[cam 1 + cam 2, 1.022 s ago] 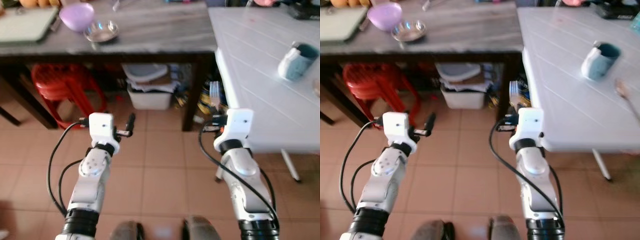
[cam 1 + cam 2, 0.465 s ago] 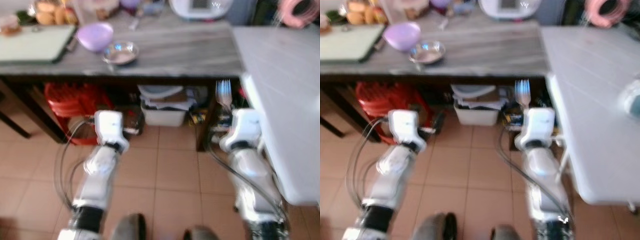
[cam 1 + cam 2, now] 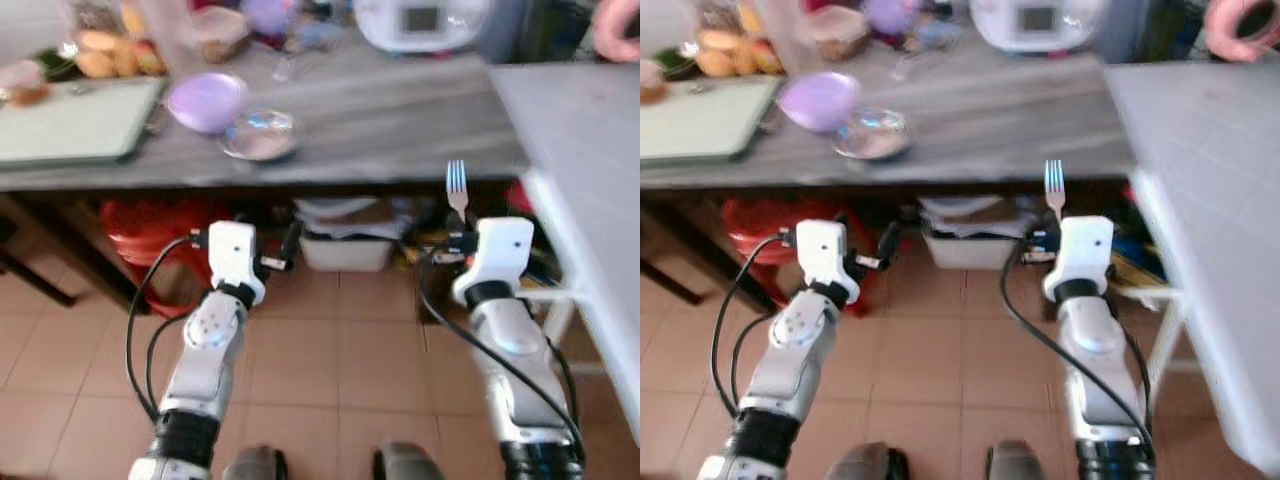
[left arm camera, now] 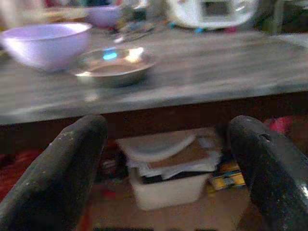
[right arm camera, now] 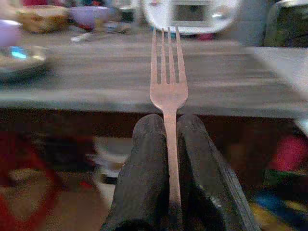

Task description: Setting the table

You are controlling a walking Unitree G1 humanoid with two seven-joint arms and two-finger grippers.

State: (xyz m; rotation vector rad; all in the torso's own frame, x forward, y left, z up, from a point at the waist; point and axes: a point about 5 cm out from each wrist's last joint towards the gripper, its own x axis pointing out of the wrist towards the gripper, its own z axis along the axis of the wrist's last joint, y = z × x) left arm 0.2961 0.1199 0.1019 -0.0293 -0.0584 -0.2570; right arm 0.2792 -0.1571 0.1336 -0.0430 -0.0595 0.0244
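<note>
Right gripper (image 5: 168,144) clamps fork (image 5: 167,72) level; left gripper (image 4: 163,159) gapes empty; keep tines pointing forward approaching the counter (image 3: 400,110).

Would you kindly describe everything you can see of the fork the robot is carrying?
The fork looks like plain metal, with four straight tines and a slim handle. It lies roughly level, tines pointing forward. The right gripper is shut on its handle, one black finger pressed to each side, so the lower handle is hidden. It is held in the air in front of the grey wooden table and touches nothing else.
</note>
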